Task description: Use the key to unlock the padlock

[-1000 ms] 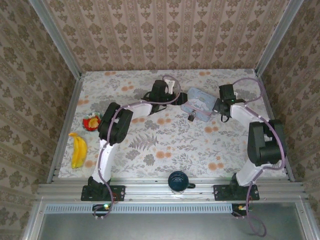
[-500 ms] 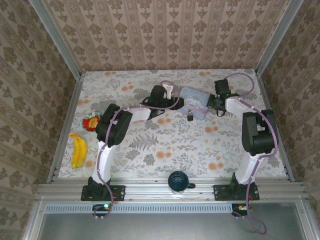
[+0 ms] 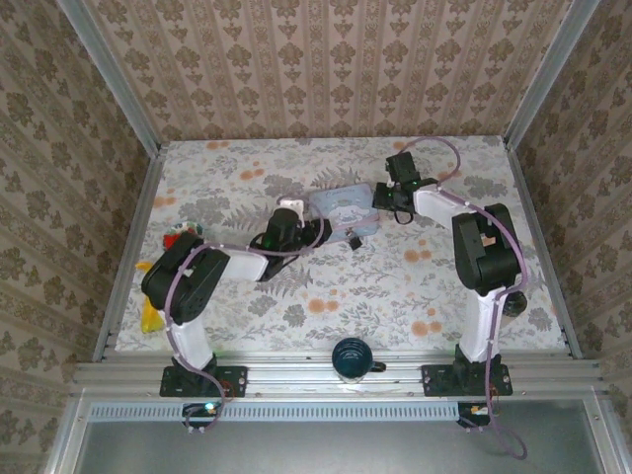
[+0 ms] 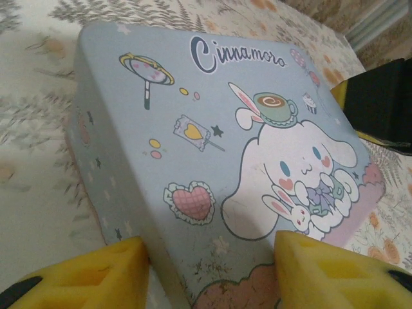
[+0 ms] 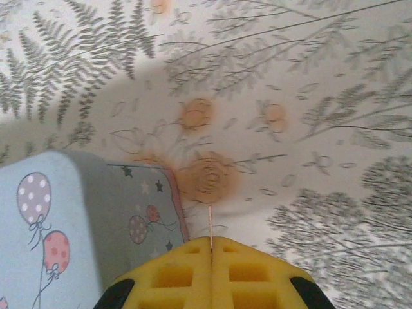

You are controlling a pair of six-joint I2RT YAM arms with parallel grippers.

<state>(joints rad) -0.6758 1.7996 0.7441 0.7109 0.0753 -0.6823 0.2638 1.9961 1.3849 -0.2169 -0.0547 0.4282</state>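
The padlock (image 3: 353, 241) is a tiny dark thing on the cloth, right by the near edge of the tin (image 3: 341, 207), about in the middle of the table (image 3: 296, 296).

The tin is pale blue. Its lid says "Cinnamoro" in curly dark letters, and the word runs off past that. Under it is a white long-eared pup with a cup on its head, plus a pink heart, stars and balloons.

The left gripper (image 3: 314, 227) is at the tin's left end. Its yellow fingers (image 4: 96, 273) are apart with the tin's corner between them. I cannot tell if they squeeze it.

The right gripper (image 5: 211, 251) is at the tin's far right corner, fingers pressed together. A thin pale sliver sticks out where they meet, too small to tell what it is.

The cloth has grey ferns and orange flowers. A banana (image 3: 150, 314) and a red thing (image 3: 179, 238) lie at the left. A dark cup (image 3: 353, 357) sits on the front rail. The walls have tan patterned paper and metal posts.
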